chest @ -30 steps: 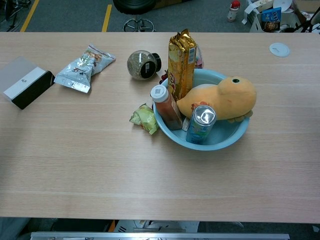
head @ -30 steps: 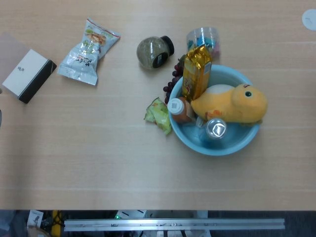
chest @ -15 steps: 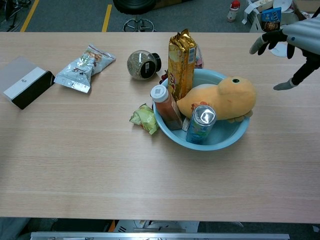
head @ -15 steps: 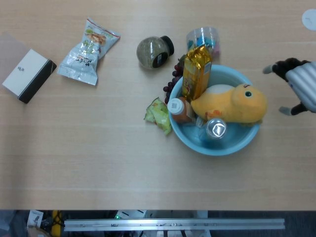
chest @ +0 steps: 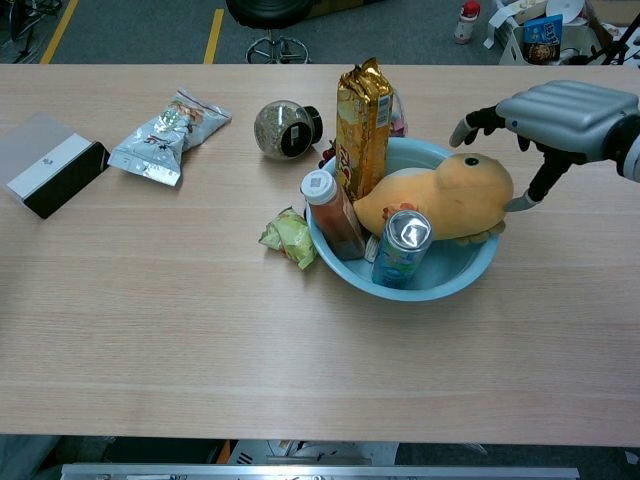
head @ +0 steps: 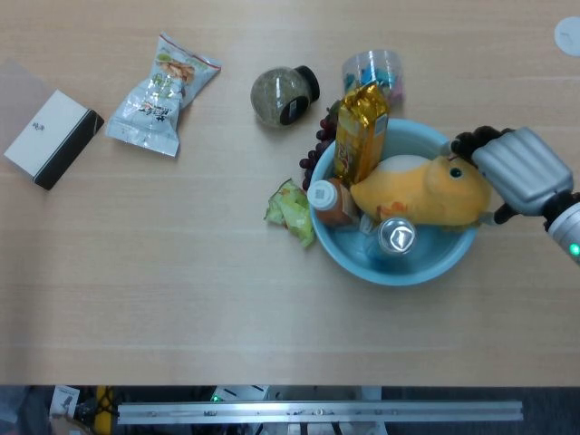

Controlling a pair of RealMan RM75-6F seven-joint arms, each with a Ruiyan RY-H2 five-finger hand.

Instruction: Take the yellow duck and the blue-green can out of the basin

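Observation:
The yellow duck (head: pixel 421 190) (chest: pixel 440 200) lies in the light blue basin (head: pixel 426 269) (chest: pixel 452 280), its head toward the right rim. The blue-green can (head: pixel 397 237) (chest: pixel 402 247) stands upright in front of the duck, near the basin's front wall. My right hand (head: pixel 515 170) (chest: pixel 562 115) hovers at the duck's head with its fingers spread: the fingertips (head: pixel 467 141) reach over the head and the thumb (chest: pixel 530 195) hangs beside it. It holds nothing. My left hand is out of both views.
A gold packet (head: pixel 360 131) and a white-capped bottle (head: pixel 326 199) also stand in the basin. Beside its left rim lie a green wrapper (head: pixel 290 210) and dark grapes (head: pixel 315 152). A jar (head: pixel 283 95), plastic cup (head: pixel 372 68), snack bag (head: pixel 163 95) and box (head: pixel 50 136) sit farther off.
My right hand came in from the right edge and moved left, from clear of the basin to the duck's head. Nothing in the basin has shifted.

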